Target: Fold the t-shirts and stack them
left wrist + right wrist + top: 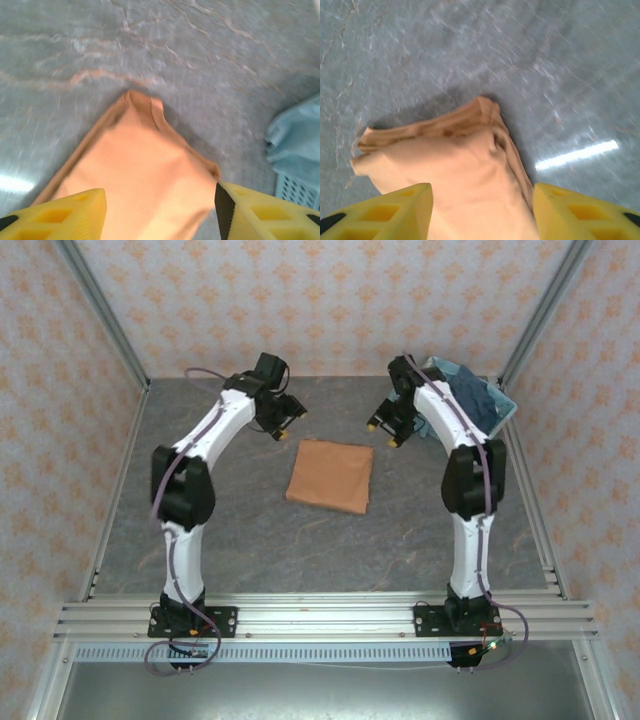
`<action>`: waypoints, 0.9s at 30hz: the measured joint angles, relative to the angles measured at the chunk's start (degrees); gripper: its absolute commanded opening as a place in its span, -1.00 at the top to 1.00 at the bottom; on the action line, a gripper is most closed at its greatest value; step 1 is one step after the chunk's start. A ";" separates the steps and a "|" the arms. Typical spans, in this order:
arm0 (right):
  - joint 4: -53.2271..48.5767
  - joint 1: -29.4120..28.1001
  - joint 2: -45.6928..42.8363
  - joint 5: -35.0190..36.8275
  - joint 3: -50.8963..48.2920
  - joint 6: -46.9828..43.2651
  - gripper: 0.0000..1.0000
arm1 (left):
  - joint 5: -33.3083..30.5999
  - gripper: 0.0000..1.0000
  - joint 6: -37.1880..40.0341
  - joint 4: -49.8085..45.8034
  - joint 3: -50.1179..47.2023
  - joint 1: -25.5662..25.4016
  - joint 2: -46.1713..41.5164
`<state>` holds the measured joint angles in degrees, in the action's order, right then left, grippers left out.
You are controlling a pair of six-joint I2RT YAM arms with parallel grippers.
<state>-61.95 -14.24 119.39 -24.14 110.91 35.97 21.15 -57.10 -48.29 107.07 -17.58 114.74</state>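
**Top view.** We see the left arm [212,432] and the right arm [452,418] rising from their bases. Each bends at a dark elbow and reaches forward and inward, so that the two wrists face one another across the middle. The left jaws point rightward and down, and the right jaws point leftward and down.

**Wrist views.** We find the left jaws parted, their yellow fingers [60,215] at the lower corners with a wide gap between them. The right jaws stand likewise apart, their yellow fingers [385,212] gripping nothing.
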 measured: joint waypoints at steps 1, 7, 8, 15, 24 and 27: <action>1.84 -0.20 -3.72 0.13 -4.74 0.09 0.02 | -0.39 -0.13 -0.46 0.66 -4.35 -0.98 -4.68; 15.39 -2.36 -25.05 -2.84 -33.90 3.23 -0.07 | 0.68 -0.11 -11.69 10.71 -31.56 -9.33 -24.09; 17.73 -2.64 -27.76 -3.69 -38.14 4.22 -0.09 | 0.66 -0.13 -14.64 13.05 -35.89 -10.91 -25.27; 28.11 -3.15 -35.41 -8.04 -53.77 8.98 -0.12 | -3.39 -0.28 -33.90 30.56 -54.34 -20.24 -25.18; 32.37 -3.15 -38.16 -11.45 -55.12 10.23 -0.20 | -9.31 -0.24 -46.86 48.30 -57.66 -22.23 -18.29; 32.98 -3.15 -38.32 -12.85 -55.12 10.75 -0.20 | -9.86 -0.19 -48.78 50.86 -57.59 -23.06 -15.80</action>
<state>-28.97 -17.39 81.08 -36.99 55.79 46.72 11.29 -105.89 2.57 49.47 -40.64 98.94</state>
